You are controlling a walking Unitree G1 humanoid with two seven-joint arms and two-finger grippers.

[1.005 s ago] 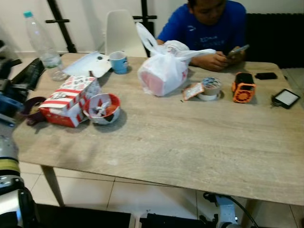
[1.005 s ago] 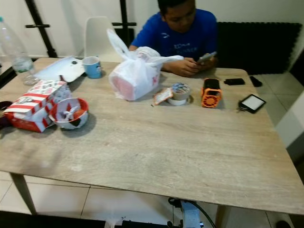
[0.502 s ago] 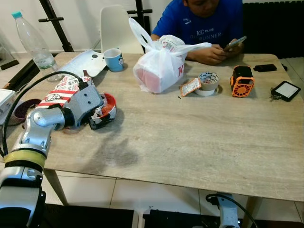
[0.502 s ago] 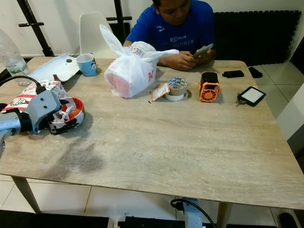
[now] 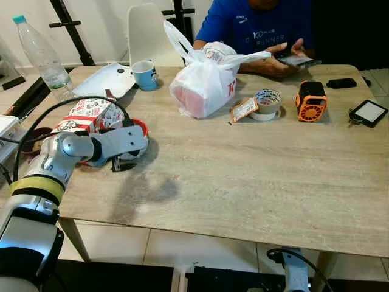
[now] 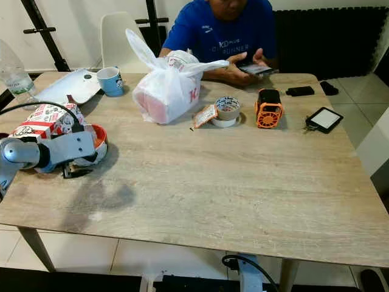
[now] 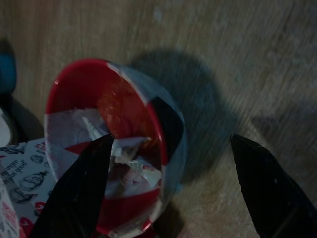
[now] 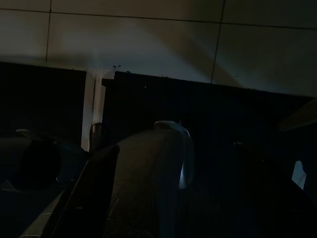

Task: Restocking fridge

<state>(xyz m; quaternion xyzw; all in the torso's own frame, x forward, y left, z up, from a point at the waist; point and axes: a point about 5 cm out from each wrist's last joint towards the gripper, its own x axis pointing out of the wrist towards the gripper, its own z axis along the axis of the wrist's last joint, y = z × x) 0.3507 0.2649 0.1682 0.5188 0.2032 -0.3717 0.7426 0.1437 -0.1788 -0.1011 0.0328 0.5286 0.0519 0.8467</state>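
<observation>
Right gripper (image 8: 173, 198): hanging idle down low in the dark, with pale floor tiles beyond it. Fingers look spread apart with nothing between them.

Table (image 5: 255, 176): light wood-look top, and the near half is mostly bare.

Left gripper (image 7: 171, 188): out over the near-left part of the table, right at the red bowl. Fingers are spread wide, one dark finger (image 7: 79, 193) over the bowl's open mouth and the other off to the side over the wood. Can't tell if either one actually touches the bowl.

Red bowl (image 7: 114, 148): red and white paper tub with crumpled paper scraps inside, standing upright, and the wrist camera looks into its mouth. Sits on the left side of the table, just beside the takeaway box.

Takeaway box (image 5: 85, 115): red-and-white striped carton, just left of the bowl, partly behind the silver arm.

Plastic bag (image 5: 203, 82): white, knotted handles sticking up, something pinkish inside. Middle of the table, farther back.

Tape roll (image 5: 266, 104): right of the bag, with a small printed packet (image 5: 244, 111) leaning by it.

Orange gadget (image 5: 311, 101): right of the tape.

Black-framed device (image 5: 368, 112): far right edge, lying flat.

Blue cup (image 5: 144, 75): far left, next to a white tray-like thing (image 5: 109, 81).

Water bottle (image 5: 42, 58): far-left corner, standing upright.

Person (image 6: 222, 33): blue shirt, seated at the far side, both hands on a phone (image 6: 254, 68).
</observation>
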